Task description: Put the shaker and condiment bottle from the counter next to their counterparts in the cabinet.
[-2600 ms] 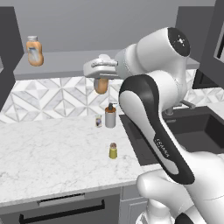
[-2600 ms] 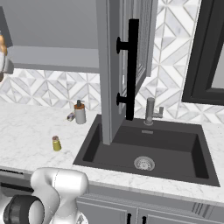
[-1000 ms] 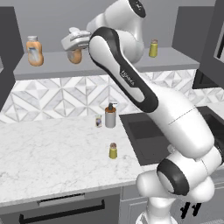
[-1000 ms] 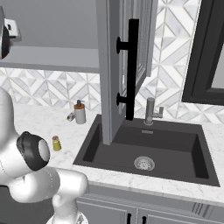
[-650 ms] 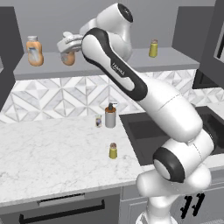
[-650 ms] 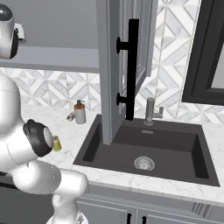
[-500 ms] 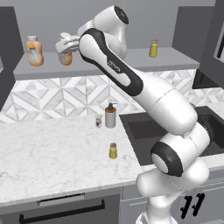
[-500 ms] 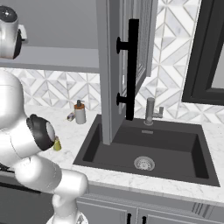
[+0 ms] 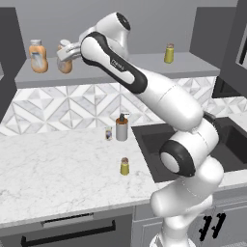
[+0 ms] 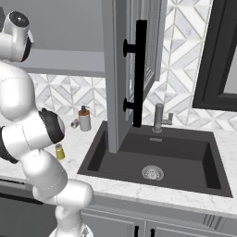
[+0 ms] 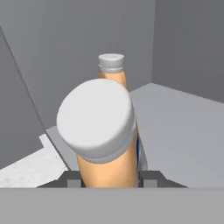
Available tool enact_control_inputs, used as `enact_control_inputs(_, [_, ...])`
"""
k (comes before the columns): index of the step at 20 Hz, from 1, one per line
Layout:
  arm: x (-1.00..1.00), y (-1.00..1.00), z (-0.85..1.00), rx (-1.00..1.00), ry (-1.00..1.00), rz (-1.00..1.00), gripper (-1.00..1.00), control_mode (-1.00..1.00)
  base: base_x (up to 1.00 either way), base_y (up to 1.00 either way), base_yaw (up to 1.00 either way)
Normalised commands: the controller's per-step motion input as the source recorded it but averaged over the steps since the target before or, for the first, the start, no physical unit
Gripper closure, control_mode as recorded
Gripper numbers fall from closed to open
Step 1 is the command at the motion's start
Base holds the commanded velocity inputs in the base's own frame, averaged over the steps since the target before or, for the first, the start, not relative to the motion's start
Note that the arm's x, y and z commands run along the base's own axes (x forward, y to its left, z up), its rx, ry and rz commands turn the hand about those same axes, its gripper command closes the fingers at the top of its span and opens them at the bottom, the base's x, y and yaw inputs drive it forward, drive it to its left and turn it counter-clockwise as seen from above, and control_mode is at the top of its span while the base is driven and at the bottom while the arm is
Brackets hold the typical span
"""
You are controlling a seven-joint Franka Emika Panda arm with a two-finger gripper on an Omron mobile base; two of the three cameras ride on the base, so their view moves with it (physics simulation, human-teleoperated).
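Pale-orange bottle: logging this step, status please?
Gripper shut on slim pale-orange white-capped condiment bottle, at the grey cabinet shelf. Deeper-orange counterpart bottle just beside. Olive-yellow shaker waits on the marble counter.

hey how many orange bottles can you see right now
2. The wider bottle stands at the shelf's left end. The slim bottle is just right of it, held in the end effector. The arm could be hiding others.
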Motion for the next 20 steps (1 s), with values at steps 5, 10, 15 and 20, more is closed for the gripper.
enact_control_inputs(5, [0.39, 0.17, -0.22, -0.02, 0.00, 0.06, 1.00, -1.00, 0.00, 0.00, 0.00])
enact_control_inputs(10, [0.44, 0.12, -0.10, -0.02, 0.00, 0.06, 1.00, -1.00, 0.00, 0.00, 0.00])
enact_control_inputs(15, [0.18, 0.14, -0.10, -0.04, 0.00, 0.04, -1.00, -1.00, 0.00, 0.00, 0.00])
enact_control_inputs(20, [0.00, 0.08, -0.03, -0.04, 0.00, 0.03, -1.00, -1.00, 0.00, 0.00, 0.00])
